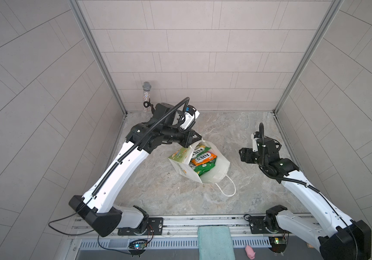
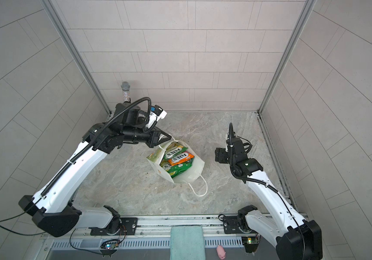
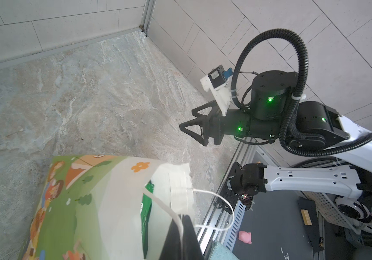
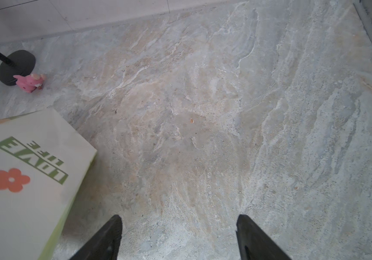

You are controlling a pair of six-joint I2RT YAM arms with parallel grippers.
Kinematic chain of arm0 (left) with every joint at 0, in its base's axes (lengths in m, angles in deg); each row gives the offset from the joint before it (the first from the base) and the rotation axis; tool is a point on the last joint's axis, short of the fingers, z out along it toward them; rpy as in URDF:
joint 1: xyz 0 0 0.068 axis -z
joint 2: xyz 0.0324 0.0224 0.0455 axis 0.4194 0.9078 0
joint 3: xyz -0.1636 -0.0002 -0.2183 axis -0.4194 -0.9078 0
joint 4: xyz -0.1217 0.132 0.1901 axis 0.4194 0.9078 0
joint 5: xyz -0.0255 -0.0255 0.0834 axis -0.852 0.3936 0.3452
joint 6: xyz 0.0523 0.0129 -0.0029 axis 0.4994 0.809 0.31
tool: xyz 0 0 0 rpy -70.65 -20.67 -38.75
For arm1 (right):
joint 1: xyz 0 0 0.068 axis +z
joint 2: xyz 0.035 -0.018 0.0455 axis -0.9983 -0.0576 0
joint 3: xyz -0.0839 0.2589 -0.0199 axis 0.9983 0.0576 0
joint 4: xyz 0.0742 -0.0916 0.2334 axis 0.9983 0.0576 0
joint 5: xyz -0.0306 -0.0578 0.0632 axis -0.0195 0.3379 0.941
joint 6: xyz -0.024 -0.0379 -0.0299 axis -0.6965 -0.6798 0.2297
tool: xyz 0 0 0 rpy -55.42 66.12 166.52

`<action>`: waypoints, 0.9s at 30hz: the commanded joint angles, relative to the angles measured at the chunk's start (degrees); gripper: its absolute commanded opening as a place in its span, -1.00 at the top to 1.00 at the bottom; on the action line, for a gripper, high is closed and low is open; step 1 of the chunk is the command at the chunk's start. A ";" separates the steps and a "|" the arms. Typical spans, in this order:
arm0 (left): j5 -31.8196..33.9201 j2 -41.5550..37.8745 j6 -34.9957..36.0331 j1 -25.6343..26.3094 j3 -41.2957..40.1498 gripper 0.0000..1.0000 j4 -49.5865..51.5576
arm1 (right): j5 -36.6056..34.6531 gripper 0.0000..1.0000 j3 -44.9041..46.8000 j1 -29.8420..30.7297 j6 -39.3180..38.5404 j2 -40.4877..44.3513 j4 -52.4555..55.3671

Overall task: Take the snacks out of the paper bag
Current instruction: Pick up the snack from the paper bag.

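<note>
The white paper bag stands mid-table with its mouth open, and its green illustrated side and "LOVE LIFE" face show in the wrist views. Inside lie the snacks: an orange FOX'S packet between yellow-green ones. My left gripper is shut on the bag's far cord handle at the rim. My right gripper hangs open over bare table to the right of the bag, holding nothing.
The bag's near cord handle trails on the table toward the front. A glittery microphone on a stand is at the back left, with a small pink toy by its base. Off the front edge are a teal cloth and a pink pig.
</note>
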 commanded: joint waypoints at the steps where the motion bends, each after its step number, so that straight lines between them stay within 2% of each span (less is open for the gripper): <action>1: 1.81 -1.73 -1.01 0.68 -1.08 1.00 -0.23 | 9.62 -0.59 -1.36 0.18 -1.50 2.38 3.04; 4: 3.64 -1.84 -3.18 0.88 -2.71 1.00 -2.04 | 18.49 -0.57 -0.09 1.55 1.24 5.69 0.69; 7: 4.56 -2.17 -6.59 1.37 -5.51 1.00 -5.94 | 23.51 -0.54 1.10 3.84 2.63 9.04 0.28; 16: 12.28 -2.98 -14.48 3.29 -11.45 1.00 -15.72 | 32.55 -0.46 0.50 9.30 5.51 15.97 -0.39; 21: 14.96 -3.18 -16.48 3.57 -12.62 1.00 -18.60 | 32.58 -0.40 0.99 18.28 7.11 15.81 -4.68; 27: 16.24 -2.93 -17.58 3.58 -12.84 1.00 -19.93 | 26.97 -0.31 3.42 27.99 6.86 12.39 -7.47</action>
